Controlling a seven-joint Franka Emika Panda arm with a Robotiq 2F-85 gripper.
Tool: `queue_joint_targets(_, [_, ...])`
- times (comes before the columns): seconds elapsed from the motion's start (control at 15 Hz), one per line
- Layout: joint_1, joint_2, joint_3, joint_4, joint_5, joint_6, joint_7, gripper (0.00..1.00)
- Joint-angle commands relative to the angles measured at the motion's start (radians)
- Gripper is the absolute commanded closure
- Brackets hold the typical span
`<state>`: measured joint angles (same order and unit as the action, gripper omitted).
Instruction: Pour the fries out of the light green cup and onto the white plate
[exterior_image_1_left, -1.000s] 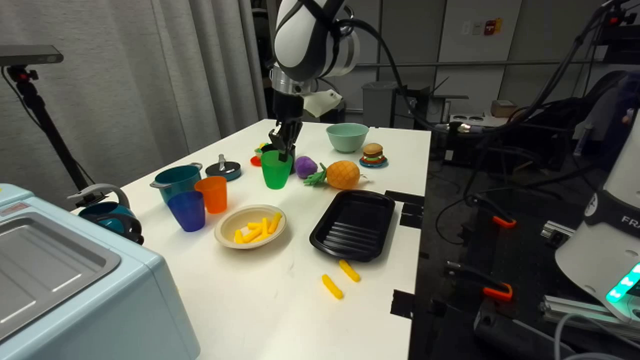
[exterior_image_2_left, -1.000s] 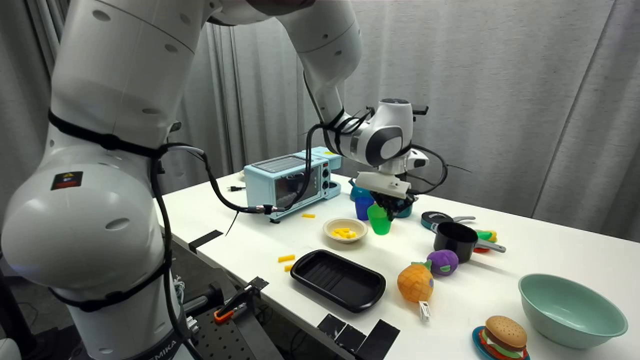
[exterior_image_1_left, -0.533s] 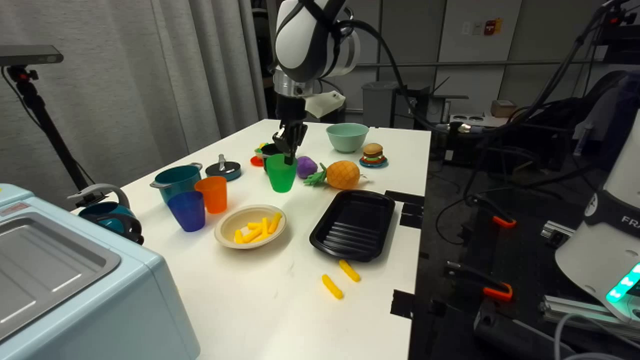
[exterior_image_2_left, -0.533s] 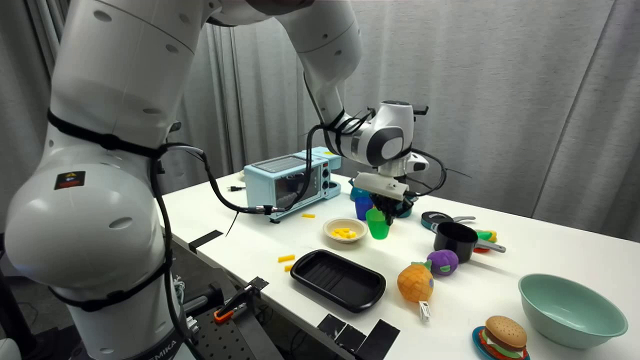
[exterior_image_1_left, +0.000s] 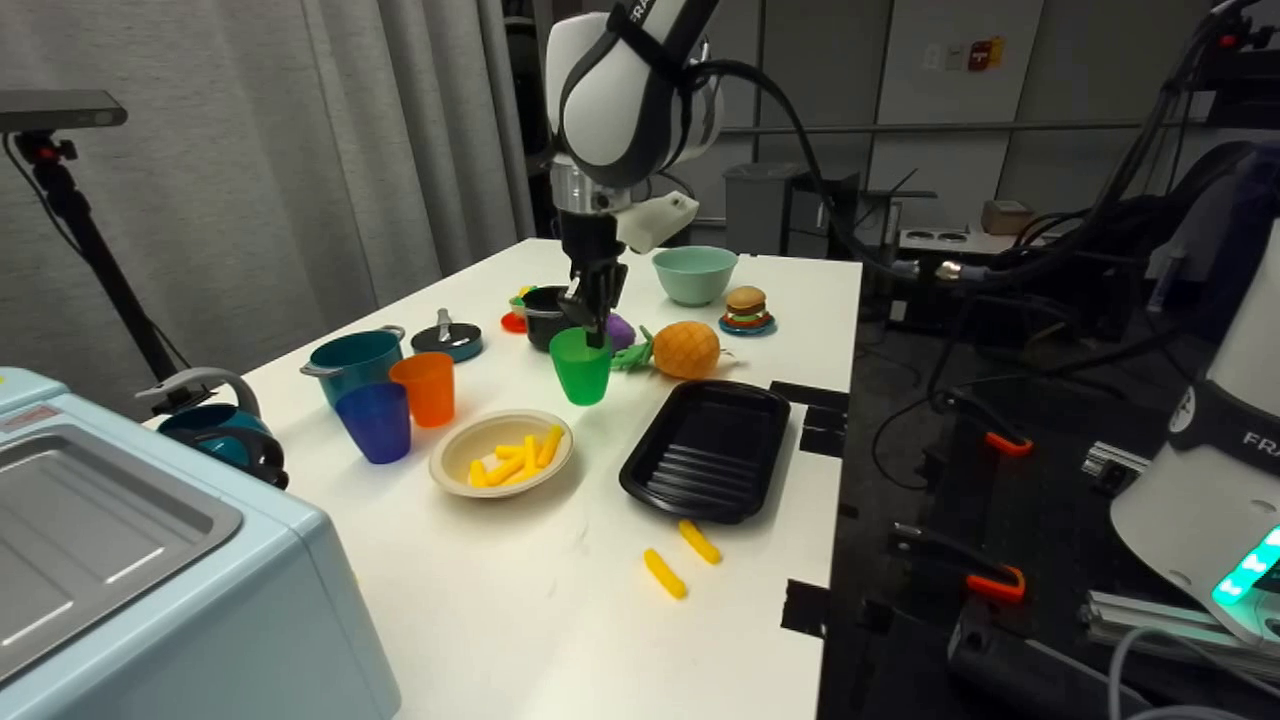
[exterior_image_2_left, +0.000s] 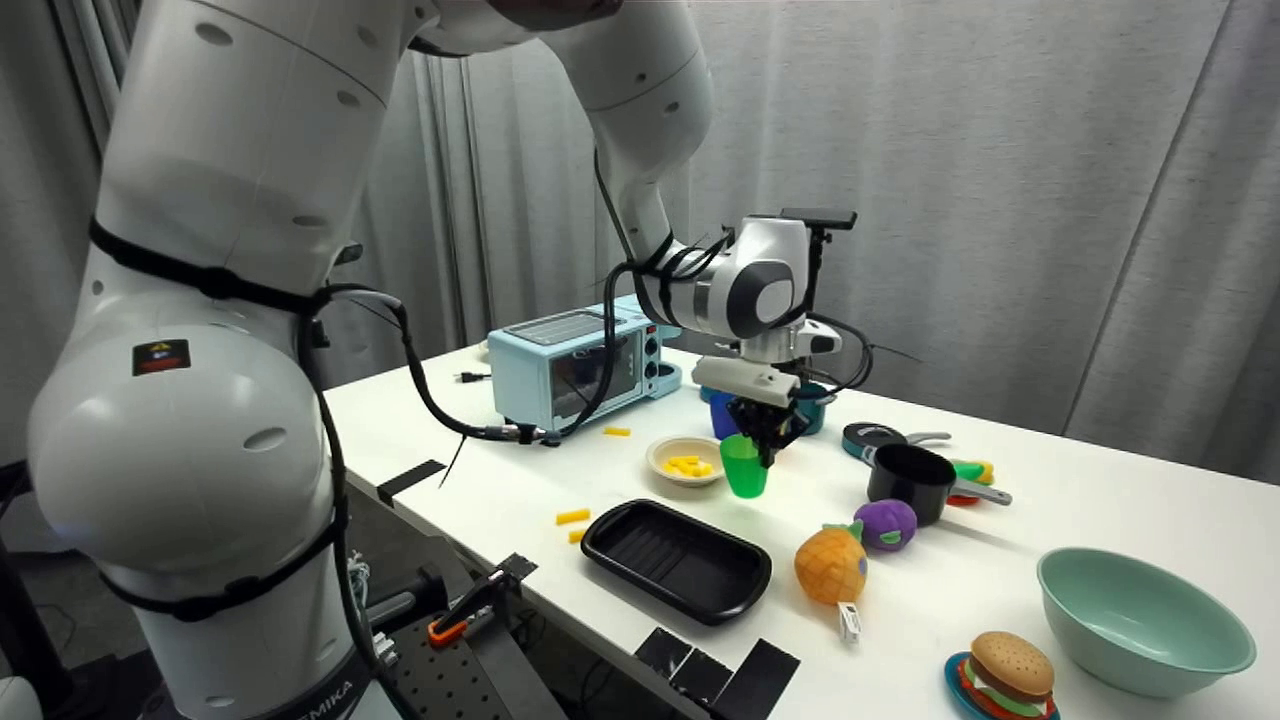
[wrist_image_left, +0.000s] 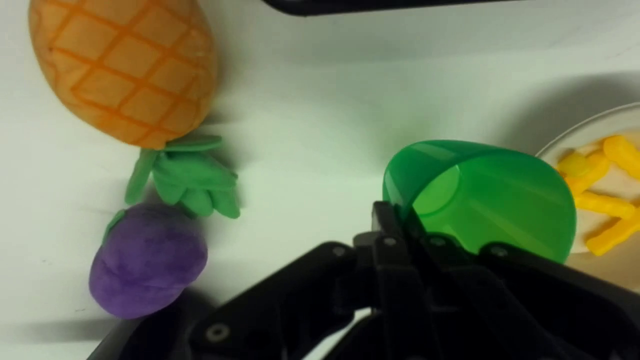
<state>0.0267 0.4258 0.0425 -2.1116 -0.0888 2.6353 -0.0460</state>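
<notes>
- The gripper (wrist_image_left: 400, 220) has its jaws drawn close together — they pinch the wall of the light green cup (wrist_image_left: 500, 200) near the rim.
- The light green cup is close to upright, mouth up; whether its base touches the table (exterior_image_1_left: 560, 640), I cannot tell.
- In an exterior view, with the white plate (exterior_image_1_left: 487, 436) as the clock's centre, the light green cup is near it between one and two o'clock, the black tray (exterior_image_1_left: 708, 450) at three, the blue cup (exterior_image_1_left: 375, 425) between nine and ten, the orange cup (exterior_image_1_left: 425, 390) at ten.
- Several fries (exterior_image_1_left: 505, 470) lie in the white plate; in an exterior view, two loose fries (exterior_image_1_left: 664, 573) lie on the table at four o'clock from it, near the black tray.
- In an exterior view, one more fry (exterior_image_2_left: 617, 431) lies at ten o'clock from the white plate — near the light blue oven (exterior_image_2_left: 575, 375).
- In the wrist view, with the light green cup as centre, the fries in the white plate show at three o'clock, the plush pineapple (wrist_image_left: 125, 70) near ten, the purple plush toy (wrist_image_left: 148, 260) close to nine.
</notes>
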Motion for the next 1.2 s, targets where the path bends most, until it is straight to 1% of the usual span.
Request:
queue_joint_targets(0.0, [0.077,0.003,-0.033,-0.045,-0.053,0.012,0.097,0.99])
queue_joint_targets(0.13, [0.092,0.014,-0.035,-0.050,-0.061,0.009,0.116,0.99])
queue_joint_targets(0.33, [0.089,0.021,-0.043,-0.041,-0.062,0.005,0.112,0.99])
queue_joint_targets(0.4, [0.109,0.019,-0.048,-0.054,-0.070,0.015,0.141,0.99])
queue_joint_targets(0.53, [0.115,0.021,-0.059,-0.053,-0.080,0.011,0.151,0.99])
queue_joint_targets(0.6, [0.117,0.024,-0.063,-0.053,-0.081,0.009,0.155,0.71])
queue_joint_targets(0.67, [0.119,0.025,-0.065,-0.053,-0.082,0.007,0.158,0.70])
queue_joint_targets(0.8, [0.128,0.026,-0.069,-0.060,-0.087,0.006,0.171,0.56])
queue_joint_targets(0.87, [0.129,0.028,-0.069,-0.061,-0.090,0.005,0.175,0.47])
queue_joint_targets(0.93, [0.128,0.028,-0.067,-0.062,-0.090,0.003,0.178,0.41])
queue_joint_targets(1.0, [0.125,0.024,-0.061,-0.065,-0.084,-0.001,0.176,0.32])
queue_joint_targets(1.13, [0.121,0.001,-0.052,-0.079,-0.076,-0.011,0.165,0.19])
